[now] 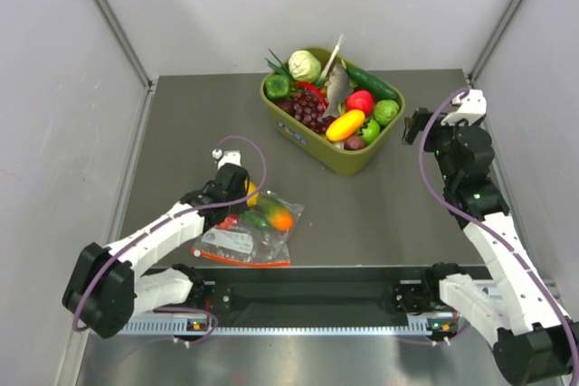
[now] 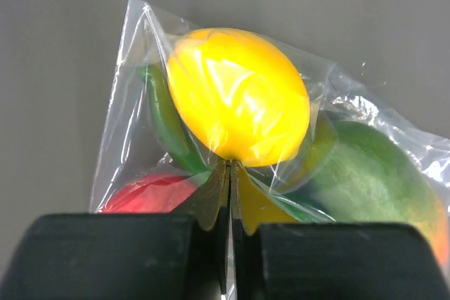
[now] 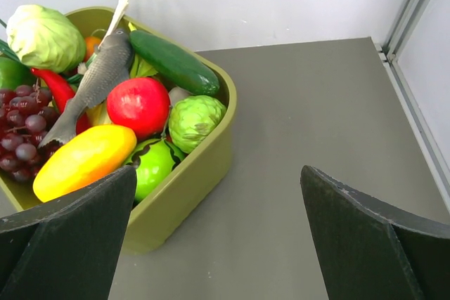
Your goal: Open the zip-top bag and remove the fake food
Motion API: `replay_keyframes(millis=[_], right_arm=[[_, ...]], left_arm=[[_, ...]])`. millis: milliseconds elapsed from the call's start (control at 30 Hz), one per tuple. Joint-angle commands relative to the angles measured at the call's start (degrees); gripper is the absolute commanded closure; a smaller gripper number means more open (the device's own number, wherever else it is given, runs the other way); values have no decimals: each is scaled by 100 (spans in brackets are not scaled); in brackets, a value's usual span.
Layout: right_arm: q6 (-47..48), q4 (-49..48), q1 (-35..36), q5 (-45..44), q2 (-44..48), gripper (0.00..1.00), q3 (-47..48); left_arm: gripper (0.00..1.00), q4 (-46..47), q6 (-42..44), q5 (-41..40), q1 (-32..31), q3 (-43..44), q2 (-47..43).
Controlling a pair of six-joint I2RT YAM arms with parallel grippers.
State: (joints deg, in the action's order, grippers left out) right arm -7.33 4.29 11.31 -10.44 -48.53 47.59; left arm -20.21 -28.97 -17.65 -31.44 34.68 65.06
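Note:
The zip-top bag (image 1: 237, 241) lies on the dark table near my left arm, with its orange-red zip strip (image 1: 240, 260) toward the near edge. Inside it are a yellow lemon (image 2: 238, 96), a red fruit (image 2: 148, 193), an orange-and-green fruit (image 2: 373, 180) and a small green piece (image 2: 165, 121). My left gripper (image 1: 241, 191) sits at the bag's far end. In the left wrist view it (image 2: 230, 168) is shut on a fold of the bag's plastic just under the lemon. My right gripper (image 3: 218, 173) is open and empty, beside the tub's right end.
An olive-green tub (image 1: 360, 162) stands at the back middle, also in the right wrist view (image 3: 190, 187). It holds a cabbage (image 1: 305, 66), purple grapes (image 1: 310, 109), a fish, a cucumber and other toys. Grey walls close in the table on three sides.

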Motion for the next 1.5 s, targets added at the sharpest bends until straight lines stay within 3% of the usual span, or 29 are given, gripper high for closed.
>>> replay_keyframes(millis=[0, 367, 667, 767, 967, 1067, 1133, 1233, 1367, 1467], right_arm=[[-40, -139, -112, 24, 11, 0, 31], [39, -113, -138, 164, -25, 0, 57], [-75, -570, 116, 1825, 204, 0, -101], [152, -256, 529, 2019, 116, 0, 74], [487, -270, 2119, 2124, -191, 0, -4], [347, -533, 2963, 2090, -533, 0, -206], [303, -702, 3578, 1871, -876, 0, -242], [233, -790, 4229, 1572, -1394, 0, -128], [109, -799, 4765, 1466, -2036, 0, 57], [57, -790, 5187, 1369, -2476, 0, 197]], left_arm=[[100, 306, 58, 235, -11, 22, 77], [100, 991, 331, 183, -11, 619, 287], [100, 1520, 665, 85, 24, 1418, 1289], [100, 1397, 656, 95, 15, 1621, 1334], [100, 1011, 586, -459, 111, 1419, 791], [88, 809, 489, -257, 418, 1297, 413], [66, 729, 436, -38, 612, 1217, 193], [42, 518, 454, -28, 850, 1252, -203], [27, 211, 550, -98, 990, 1366, -528], [25, 52, 586, -98, 1052, 1393, -661]])
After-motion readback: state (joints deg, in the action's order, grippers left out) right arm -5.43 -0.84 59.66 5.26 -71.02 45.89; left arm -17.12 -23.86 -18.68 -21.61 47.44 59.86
